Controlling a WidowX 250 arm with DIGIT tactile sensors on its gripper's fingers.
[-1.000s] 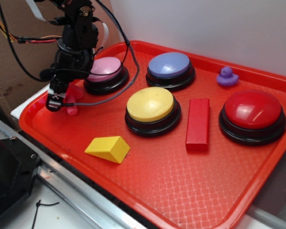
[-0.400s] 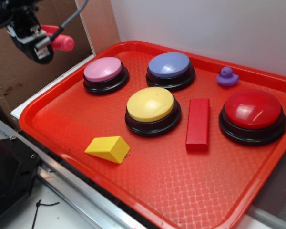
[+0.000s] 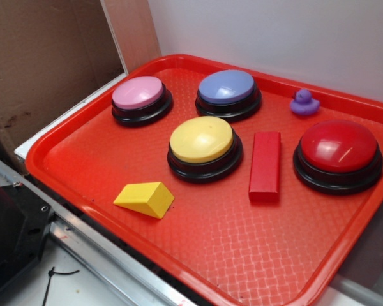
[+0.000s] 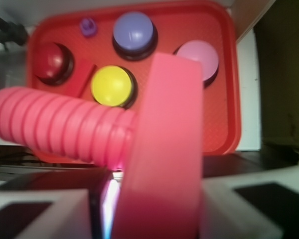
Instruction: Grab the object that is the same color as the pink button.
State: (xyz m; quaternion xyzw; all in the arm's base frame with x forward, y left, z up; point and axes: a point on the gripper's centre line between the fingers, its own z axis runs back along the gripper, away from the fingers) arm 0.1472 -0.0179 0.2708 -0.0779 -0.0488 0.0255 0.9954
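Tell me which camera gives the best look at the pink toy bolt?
The wrist view. The pink bolt fills it up close, ribbed shaft pointing left and flat head edge-on between the gripper's fingers, high above the tray. The exterior view shows none of it, nor the gripper.

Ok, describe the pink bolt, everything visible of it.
The pink bolt looks like smooth plastic and fills the wrist view, blurred by closeness. Its ribbed, threaded shaft points left; its broad flat head, edge-on, stands at centre. It hangs high above the red tray, touching nothing there. The hand's pale pads flank the head at the bottom edge. It is absent from the exterior view.
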